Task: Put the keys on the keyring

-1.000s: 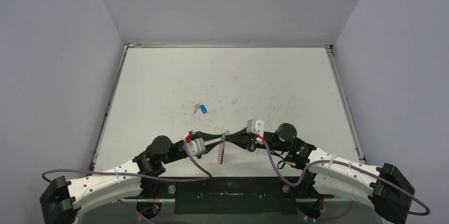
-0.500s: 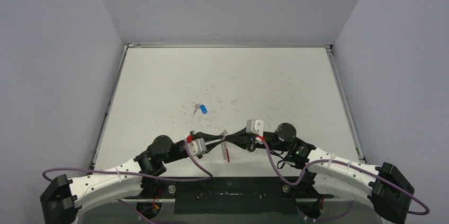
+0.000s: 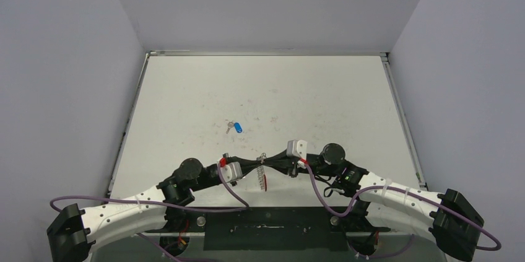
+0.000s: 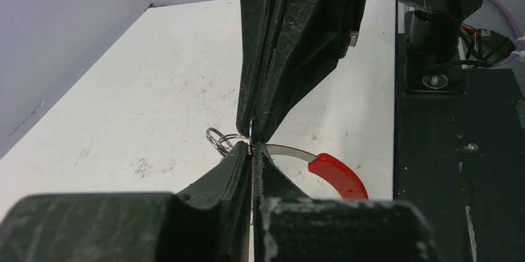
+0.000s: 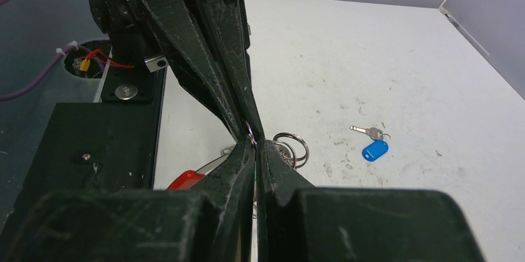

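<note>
While both arms meet tip to tip near the table's [image 3: 309, 88] front edge, step in hand looks like opening the keyring [image 3: 263, 175]: left gripper [image 3: 259, 162] is clamped on its wire, red sleeve [image 4: 337, 175] sticking out sideways; right gripper [image 3: 268, 160] is closed too, on a thin wire loop, ring's or a key's, can't tell. Blue key [image 3: 238, 127] lies loose on the table, well apart; green key not visible. Next move needs a steady hold and a key threaded onto the free end. Versus a second ago: hanging coil looks about as long, its lower end swung slightly toward the right arm; blue key unmoved
</note>
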Motion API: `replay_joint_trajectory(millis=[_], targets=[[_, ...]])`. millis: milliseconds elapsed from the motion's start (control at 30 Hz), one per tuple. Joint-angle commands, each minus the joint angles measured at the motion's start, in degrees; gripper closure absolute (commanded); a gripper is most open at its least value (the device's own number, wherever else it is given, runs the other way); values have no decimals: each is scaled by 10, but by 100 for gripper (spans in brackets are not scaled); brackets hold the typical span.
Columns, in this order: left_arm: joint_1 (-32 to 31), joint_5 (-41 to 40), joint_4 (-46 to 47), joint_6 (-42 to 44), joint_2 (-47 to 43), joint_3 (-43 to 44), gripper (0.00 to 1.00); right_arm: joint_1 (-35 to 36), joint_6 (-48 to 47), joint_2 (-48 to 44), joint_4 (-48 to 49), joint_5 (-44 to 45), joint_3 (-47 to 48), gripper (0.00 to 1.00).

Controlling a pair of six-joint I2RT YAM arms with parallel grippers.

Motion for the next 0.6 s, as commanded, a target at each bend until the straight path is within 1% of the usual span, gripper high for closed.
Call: replay_joint_trajectory(millis=[0, 100, 200, 267, 300, 467, 567], targets=[[-3, -7, 4, 0, -4, 33, 100, 2, -9, 2, 8, -34, 12, 100], [-3, -12, -16, -2, -6, 39, 100, 2, -13, -1, -1, -36, 11, 100], [-3, -17, -15, -5, -4, 39, 100, 2, -13, 4, -2, -44, 13, 100], [-3, -26, -11, -10, -1, 37, 91, 2, -12, 8, -2, -50, 15, 100], [-3, -28, -9, -11, 1, 37, 88, 2, -11, 10, -2, -53, 15, 100], [-3, -34, -2, -14, 11, 38, 84, 2, -10, 13, -4, -61, 18, 100], [-3, -33, -2, -14, 18, 41, 84, 2, -11, 11, -7, -63, 17, 100]])
